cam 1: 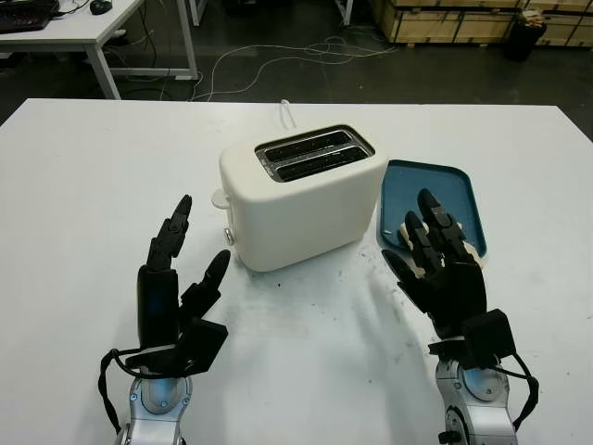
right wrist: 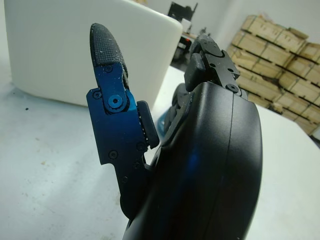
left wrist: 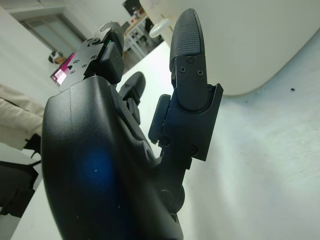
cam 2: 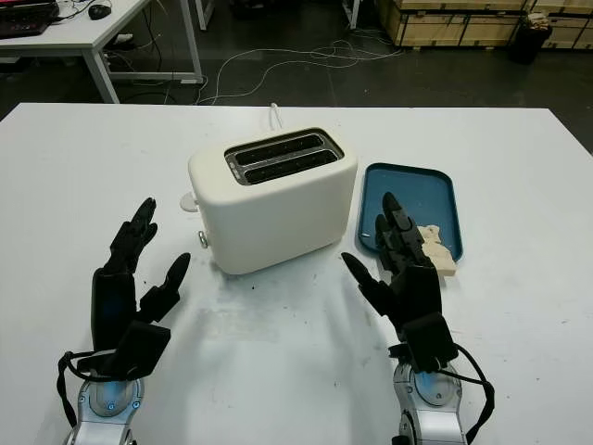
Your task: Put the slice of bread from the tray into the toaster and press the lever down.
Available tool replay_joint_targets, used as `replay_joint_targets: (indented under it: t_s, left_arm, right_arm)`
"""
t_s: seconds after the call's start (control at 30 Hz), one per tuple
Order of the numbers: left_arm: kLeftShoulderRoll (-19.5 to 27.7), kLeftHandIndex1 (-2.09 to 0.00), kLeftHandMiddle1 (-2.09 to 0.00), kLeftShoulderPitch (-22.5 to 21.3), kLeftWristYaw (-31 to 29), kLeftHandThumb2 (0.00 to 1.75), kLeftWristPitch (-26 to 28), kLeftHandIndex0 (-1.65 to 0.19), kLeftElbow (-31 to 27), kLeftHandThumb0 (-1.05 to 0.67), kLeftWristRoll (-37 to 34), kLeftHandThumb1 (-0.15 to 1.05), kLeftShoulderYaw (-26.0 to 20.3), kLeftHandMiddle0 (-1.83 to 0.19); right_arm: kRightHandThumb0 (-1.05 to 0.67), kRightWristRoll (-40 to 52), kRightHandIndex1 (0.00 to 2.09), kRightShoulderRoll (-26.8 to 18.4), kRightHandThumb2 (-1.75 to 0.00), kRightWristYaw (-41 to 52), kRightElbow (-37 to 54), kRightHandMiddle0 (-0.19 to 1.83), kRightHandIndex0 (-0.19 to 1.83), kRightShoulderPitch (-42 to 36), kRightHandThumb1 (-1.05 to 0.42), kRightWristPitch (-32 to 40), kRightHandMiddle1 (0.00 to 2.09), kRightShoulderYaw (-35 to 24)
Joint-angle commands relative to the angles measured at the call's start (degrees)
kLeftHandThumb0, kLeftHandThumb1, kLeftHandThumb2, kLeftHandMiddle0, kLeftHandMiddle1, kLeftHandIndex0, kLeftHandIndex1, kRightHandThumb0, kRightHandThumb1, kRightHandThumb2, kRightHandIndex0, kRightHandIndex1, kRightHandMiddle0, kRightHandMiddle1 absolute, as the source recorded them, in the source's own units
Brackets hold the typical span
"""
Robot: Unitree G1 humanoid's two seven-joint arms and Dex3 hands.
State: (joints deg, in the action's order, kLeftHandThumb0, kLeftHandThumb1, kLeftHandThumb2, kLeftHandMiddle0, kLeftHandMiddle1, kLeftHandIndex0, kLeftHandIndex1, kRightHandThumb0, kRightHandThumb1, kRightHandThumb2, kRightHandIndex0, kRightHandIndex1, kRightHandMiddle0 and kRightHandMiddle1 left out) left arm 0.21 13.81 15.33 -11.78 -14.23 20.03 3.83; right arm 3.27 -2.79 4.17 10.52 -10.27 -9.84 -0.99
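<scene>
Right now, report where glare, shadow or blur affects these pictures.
Left eye view: the white table is brightly lit, with soft shadow on it in front of the toaster and by the right hand. Left wrist view: the left hand shell carries a bluish sheen, and the room behind is blurred. Right wrist view: the same sheen on the hand's thumb.

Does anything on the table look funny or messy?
A little. The white toaster sits turned at an angle, and the bread slice lies at the blue tray's near corner, poking over its rim. Nothing looks spilled or broken.
</scene>
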Motion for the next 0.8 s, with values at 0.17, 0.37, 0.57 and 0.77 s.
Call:
replay_joint_targets:
  t_s: [0.17,0.37,0.57,0.77]
  left_arm:
    - [0.0,-0.06,-0.68,0.5,0.2,0.38,-0.6,-0.30,-0.4,-0.65,1.2,0.92,0.7,-0.09]
    - [-0.7,-0.06,-0.70,-0.4,0.2,0.38,0.1,-0.31,0.4,-0.65,0.9,0.92,0.6,-0.10]
    - [-0.4,-0.05,-0.70,-0.1,0.2,0.41,-0.5,-0.30,0.1,-0.66,1.3,0.92,0.1,-0.08]
    - [-0.3,-0.04,-0.70,0.0,-0.5,0.40,-0.2,-0.30,-0.6,-0.66,0.8,0.92,-0.1,-0.07]
  right_arm:
    - [-0.57,0.5,0.01,-0.2,-0.07,0.9,0.8,0.17,0.15,-1.0,-0.92,1.1,0.00,0.1]
    - [-0.56,0.4,0.01,-0.3,-0.07,1.2,-0.6,0.18,0.17,0.4,-0.92,1.6,0.00,0.3]
    - [-0.58,0.3,0.01,-0.3,-0.07,1.2,-0.1,0.18,0.15,-0.1,-0.92,1.4,0.00,0.1]
    - [-0.57,0.2,0.02,0.1,-0.06,0.9,0.2,0.20,0.19,-0.6,-0.92,0.7,0.01,0.3]
